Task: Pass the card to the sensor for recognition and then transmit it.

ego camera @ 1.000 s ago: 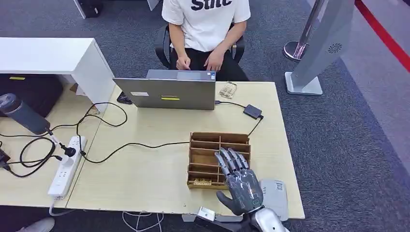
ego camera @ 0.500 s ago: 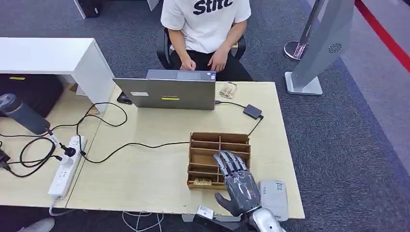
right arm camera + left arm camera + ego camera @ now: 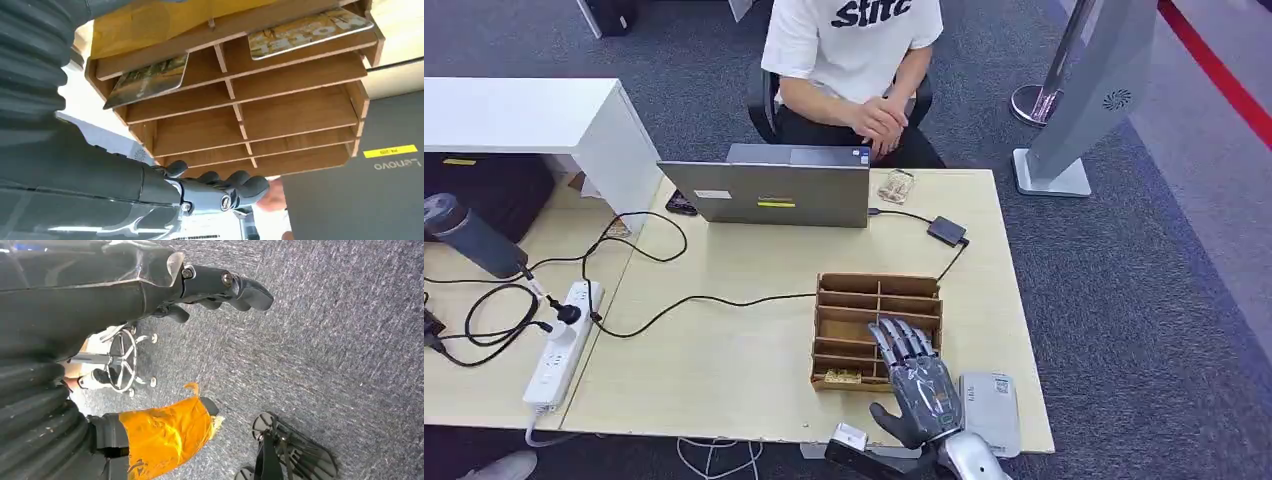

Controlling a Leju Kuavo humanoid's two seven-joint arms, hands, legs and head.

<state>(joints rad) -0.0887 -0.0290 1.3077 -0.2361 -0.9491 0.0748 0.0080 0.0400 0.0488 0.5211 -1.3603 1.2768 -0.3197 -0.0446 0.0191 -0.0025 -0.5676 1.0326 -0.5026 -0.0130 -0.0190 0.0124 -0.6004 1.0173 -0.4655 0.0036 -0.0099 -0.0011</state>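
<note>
You are at the pick-up step: the right hand [image 3: 921, 385] hovers over the wooden card rack [image 3: 876, 290], fingers spread, holding nothing. Two cards [image 3: 150, 80] lie in its nearest slots. Next, lower the fingers onto one card. The left hand [image 3: 220, 287] hangs over carpet, fingers extended, empty. Judge the black box [image 3: 946, 231] as the laptop's power adapter; its face is unreadable.

The brown wooden slotted card rack [image 3: 878, 328] sits on a pale wood-grain table [image 3: 724, 350] — the carpet [image 3: 1144, 260] is dark grey. The printed yellow-green cards [image 3: 150, 80] are mottled — the open laptop [image 3: 769, 192] is grey.
</note>
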